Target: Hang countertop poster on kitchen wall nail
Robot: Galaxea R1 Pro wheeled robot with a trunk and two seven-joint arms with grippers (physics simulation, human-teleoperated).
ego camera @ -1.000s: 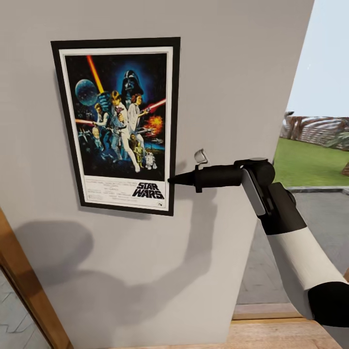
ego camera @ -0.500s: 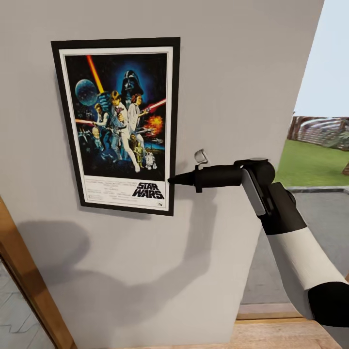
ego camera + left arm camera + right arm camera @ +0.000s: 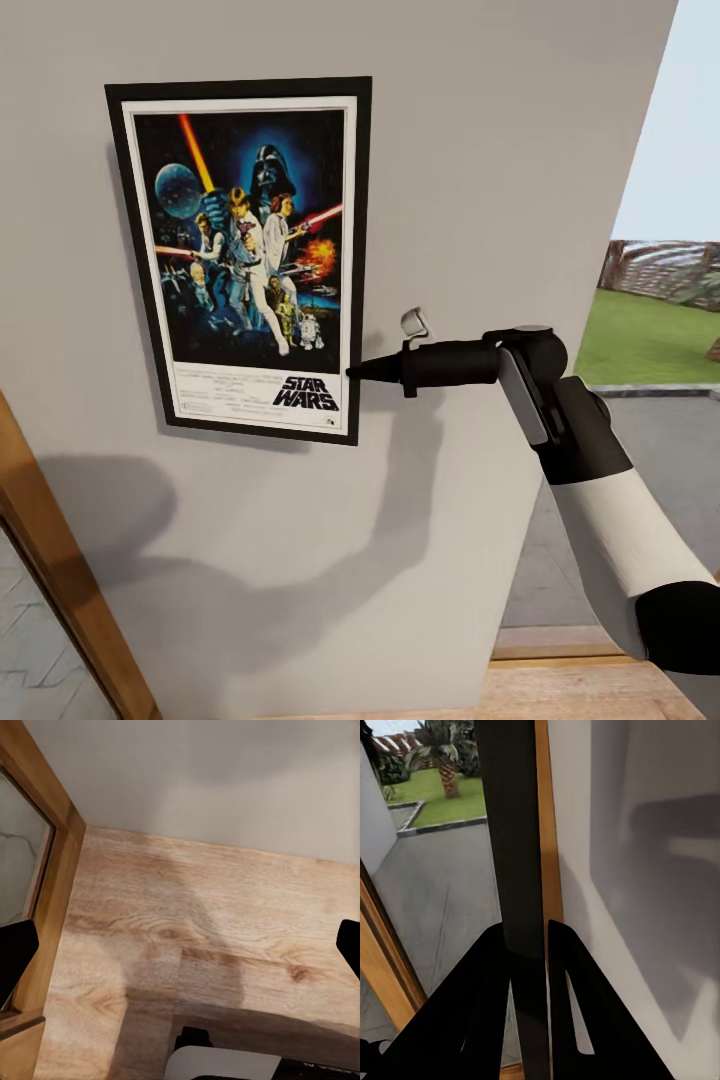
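So the poster (image 3: 240, 258) is held in front of the pale grey wall (image 3: 500, 150), upright, with the STAR WARS title at the bottom. My right hand (image 3: 352, 372) is pinched shut on its right edge, down near the lower corner. In the right wrist view my two black fingers (image 3: 484, 1012) sit on either side of the thin black frame edge (image 3: 514, 840), which runs straight up between them, with the wall right beside it. Can't see the nail from any angle, so I can't tell what the poster is to hang on.

My left hand (image 3: 180, 960) is spread open, holding nothing, pointing down at the wooden floor (image 3: 202, 922) where it meets the wall, next to a wooden door frame (image 3: 52, 847). Off to my right there's an opening with grass (image 3: 640, 340) and pavement outside.
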